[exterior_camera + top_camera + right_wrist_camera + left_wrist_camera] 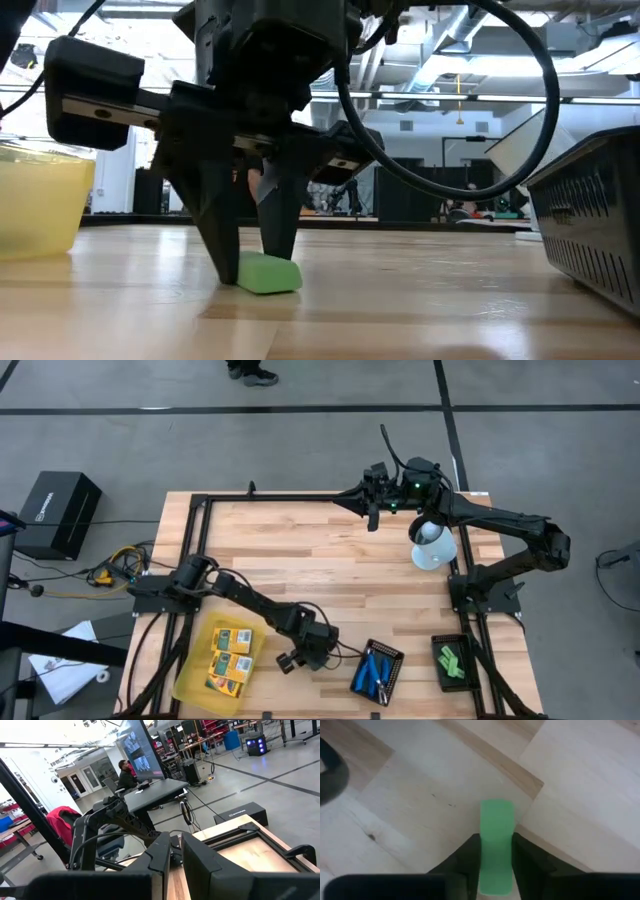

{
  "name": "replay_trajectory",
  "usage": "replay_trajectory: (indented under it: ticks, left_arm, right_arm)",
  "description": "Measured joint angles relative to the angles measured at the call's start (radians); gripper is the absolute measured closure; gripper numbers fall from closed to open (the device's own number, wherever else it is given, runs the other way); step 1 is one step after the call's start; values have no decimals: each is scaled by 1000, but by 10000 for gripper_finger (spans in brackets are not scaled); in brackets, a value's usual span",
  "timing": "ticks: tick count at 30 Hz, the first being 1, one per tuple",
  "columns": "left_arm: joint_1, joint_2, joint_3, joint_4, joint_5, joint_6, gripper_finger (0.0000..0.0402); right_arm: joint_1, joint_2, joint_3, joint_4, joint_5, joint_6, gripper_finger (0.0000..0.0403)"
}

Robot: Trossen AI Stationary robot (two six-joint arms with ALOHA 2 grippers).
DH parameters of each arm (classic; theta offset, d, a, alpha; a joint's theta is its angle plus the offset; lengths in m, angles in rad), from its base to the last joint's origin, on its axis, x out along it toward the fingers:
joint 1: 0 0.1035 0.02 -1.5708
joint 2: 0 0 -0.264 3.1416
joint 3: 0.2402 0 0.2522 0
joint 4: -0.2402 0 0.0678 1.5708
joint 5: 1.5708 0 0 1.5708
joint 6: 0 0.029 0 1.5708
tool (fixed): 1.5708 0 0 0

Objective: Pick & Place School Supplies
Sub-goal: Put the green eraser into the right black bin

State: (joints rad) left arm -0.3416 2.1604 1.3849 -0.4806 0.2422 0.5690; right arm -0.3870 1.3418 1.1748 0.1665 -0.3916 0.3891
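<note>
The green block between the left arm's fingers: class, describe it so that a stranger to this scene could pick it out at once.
Start at the wooden table and go to its near edge, between the translucent yellow tray and the black ribbed tray of blue-handled tools. There the left tool straddles a small bright green oblong block lying flat on bare wood. Unlike the other green blocks, it sits in no tray.

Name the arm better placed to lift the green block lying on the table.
Left: the left gripper already straddles the green block on the table. The right gripper hangs over the far edge.
</note>
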Motion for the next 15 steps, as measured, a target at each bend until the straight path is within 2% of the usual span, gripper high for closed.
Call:
replay_trajectory:
  ticks: [4, 9, 15]
  left_arm:
    - [-7, -4, -17, 10, -4, -18, 343]
    - [-13, -13, -21, 17, -35, -104, 345]
    - [-6, -63, -32, 25, -94, -120, 350]
  right_arm:
    - [0, 0, 0, 4, 0, 1, 363]
    - [0, 0, 0, 11, 0, 1, 362]
    - [-5, 1, 5, 76, 0, 4, 364]
